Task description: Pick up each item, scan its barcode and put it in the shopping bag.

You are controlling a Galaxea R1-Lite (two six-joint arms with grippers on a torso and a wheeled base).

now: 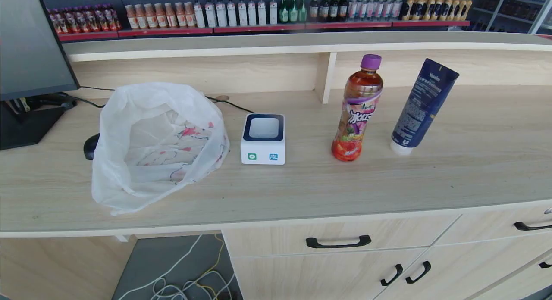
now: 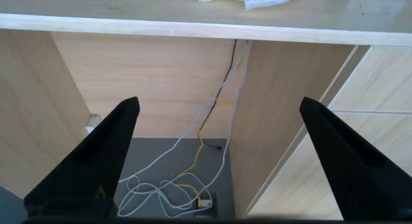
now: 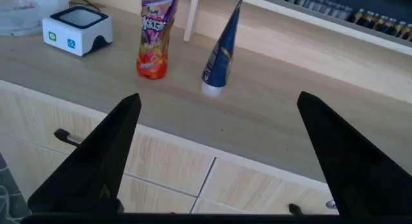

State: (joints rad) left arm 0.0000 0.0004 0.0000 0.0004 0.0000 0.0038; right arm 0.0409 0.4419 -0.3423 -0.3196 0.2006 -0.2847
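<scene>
On the wooden counter stands an orange drink bottle with a purple cap. To its right a dark blue tube stands on its white cap. A white scanner box sits left of the bottle. Further left lies an open white shopping bag. My left gripper is open below the counter's edge, over a floor gap with cables. My right gripper is open in front of the counter, with the bottle, tube and scanner beyond it.
A monitor stands at the far left with a black mouse beside the bag. A raised shelf with a divider runs behind the items. Drawers with black handles sit under the counter. Loose cables lie on the floor.
</scene>
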